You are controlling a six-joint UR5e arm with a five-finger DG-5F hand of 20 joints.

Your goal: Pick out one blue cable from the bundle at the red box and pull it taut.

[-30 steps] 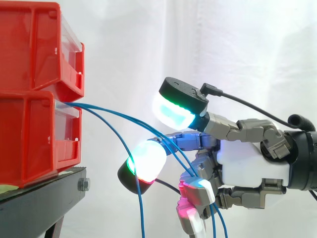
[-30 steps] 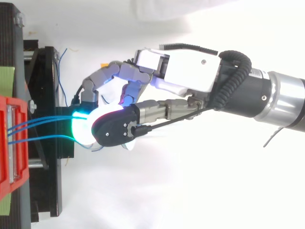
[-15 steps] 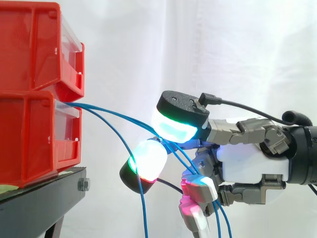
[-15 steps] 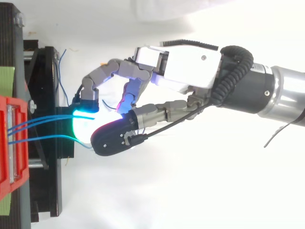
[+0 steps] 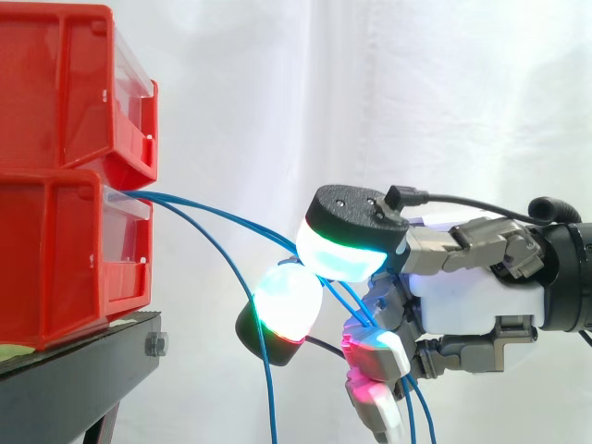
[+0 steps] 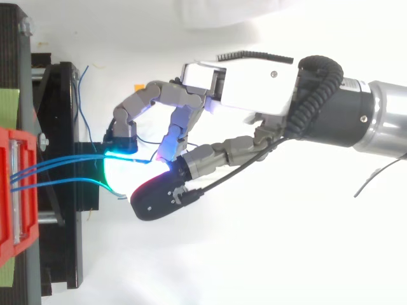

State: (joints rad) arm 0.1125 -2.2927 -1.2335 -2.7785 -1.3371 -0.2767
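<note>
My hand (image 5: 462,296) sits to the right of the two stacked red plastic bins (image 5: 65,250), well apart from them, with the fingers curled. My thumb pad (image 5: 344,254) glows white-green and is nearest the side camera. It meets a white-glowing fingertip pad (image 5: 287,301). The thin blue cables (image 6: 57,164) pass between these two pads, so my hand is closed on the cables. My lower fingertips glow magenta-red.

The cables' long axis runs from the lower bin's front lip out to the right, away from the bins, sloping down into my fingers. Past the pinch they hang downward below my palm. One strand bows and drops between the bins and my hand, slack. In the top view the cables leave the bins side by side.

The bins rest on a black metal stand (image 5: 83,370). A white curtain (image 5: 416,92) hangs behind.
</note>
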